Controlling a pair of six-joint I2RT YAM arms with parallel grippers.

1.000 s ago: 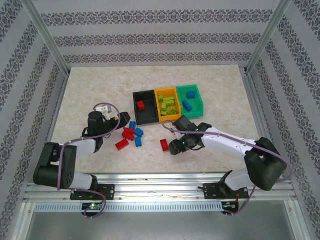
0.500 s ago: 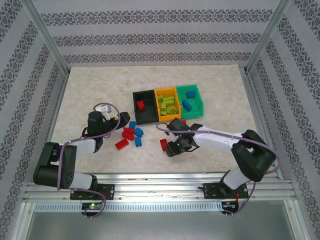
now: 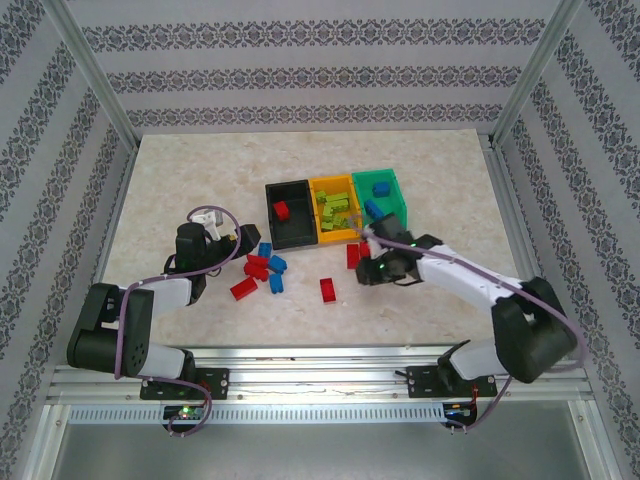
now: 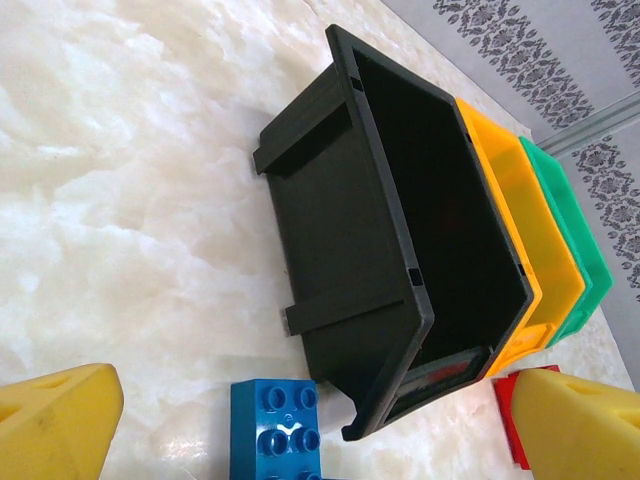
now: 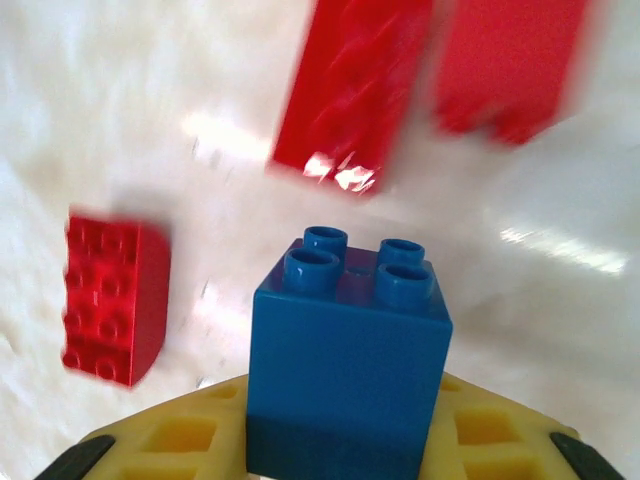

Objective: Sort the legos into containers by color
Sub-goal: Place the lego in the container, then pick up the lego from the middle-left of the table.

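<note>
- Low in the right wrist view, the right fingers [image 5: 175,445] are clamped on a blue brick [image 5: 345,360], studs up.
- Beyond it on the table [image 5: 560,330], a red brick [image 5: 115,300] lies at left, and two blurred red ones [image 5: 355,95] lie along the top edge.
- At centre in the top view, the right arm's wrist is just in front of the bins.
- Black bin [image 3: 292,240] holds one red piece [image 3: 282,209]. Yellow bin [image 3: 338,235] holds green pieces [image 3: 338,205]. Green bin [image 3: 400,205] holds two blue ones [image 3: 372,210].
- Left of centre, a loose pile [image 3: 262,268] of red and blue bricks lies on the table.
- Left fingers [image 4: 55,420] stand wide apart and hold nothing. A loose blue brick [image 4: 275,425] lies between them, just before the black bin.
</note>
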